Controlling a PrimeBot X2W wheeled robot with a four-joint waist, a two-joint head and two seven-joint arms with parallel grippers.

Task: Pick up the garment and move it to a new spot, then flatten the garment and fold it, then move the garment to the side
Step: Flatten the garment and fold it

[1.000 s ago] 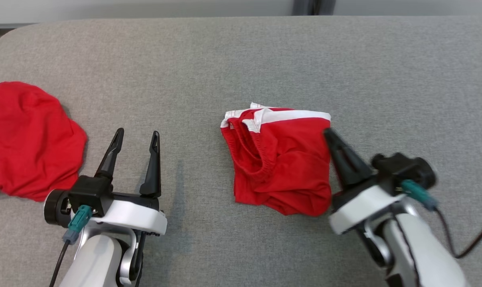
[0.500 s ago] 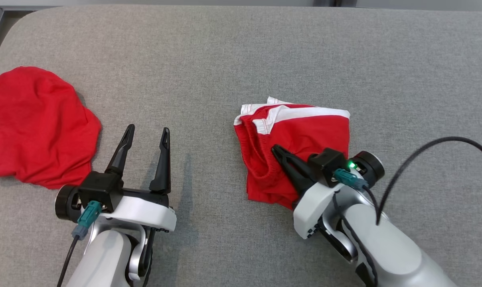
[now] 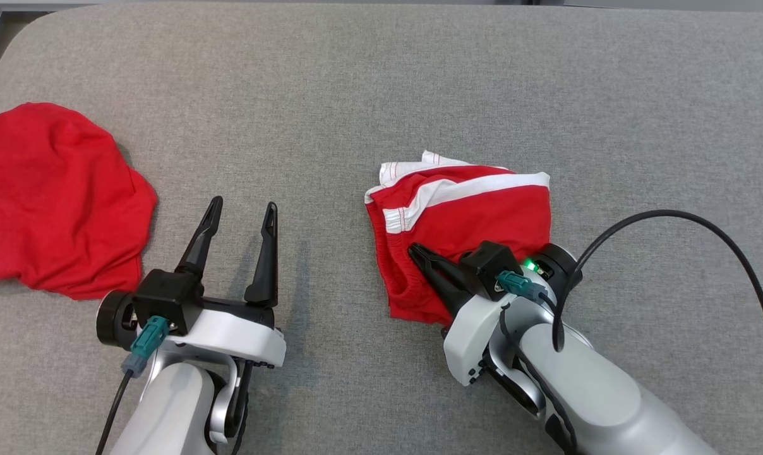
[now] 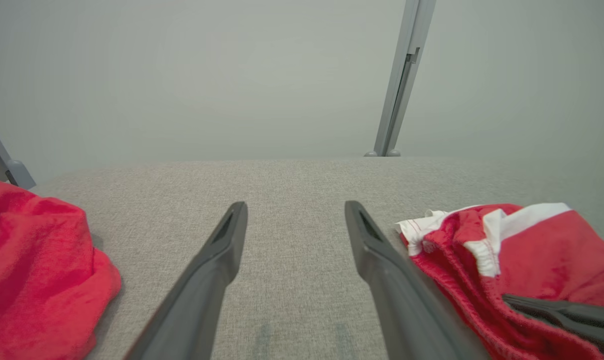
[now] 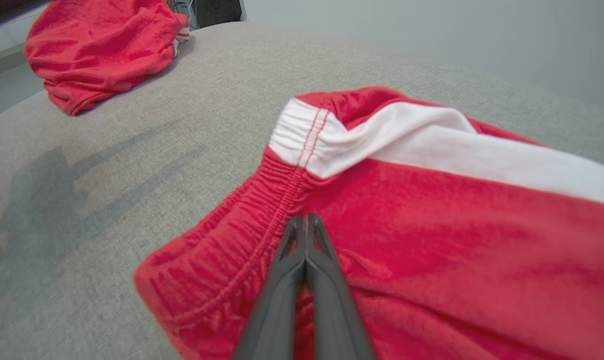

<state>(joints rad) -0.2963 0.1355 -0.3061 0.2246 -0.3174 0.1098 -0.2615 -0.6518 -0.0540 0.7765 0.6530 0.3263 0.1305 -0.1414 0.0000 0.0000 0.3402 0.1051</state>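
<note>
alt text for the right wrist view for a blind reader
The right gripper, its two dark fingers shut together, lies over folded red shorts with a white stripe, tips near the elastic waistband. Another red garment lies farther off on the grey table.

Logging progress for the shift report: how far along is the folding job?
Done: the shorts lie folded in a compact stack. In hand: the right gripper, fingers shut, lies on them, seemingly to smooth the top layer. The left gripper hangs open, idle. Left: moving the shorts to the side.
</note>
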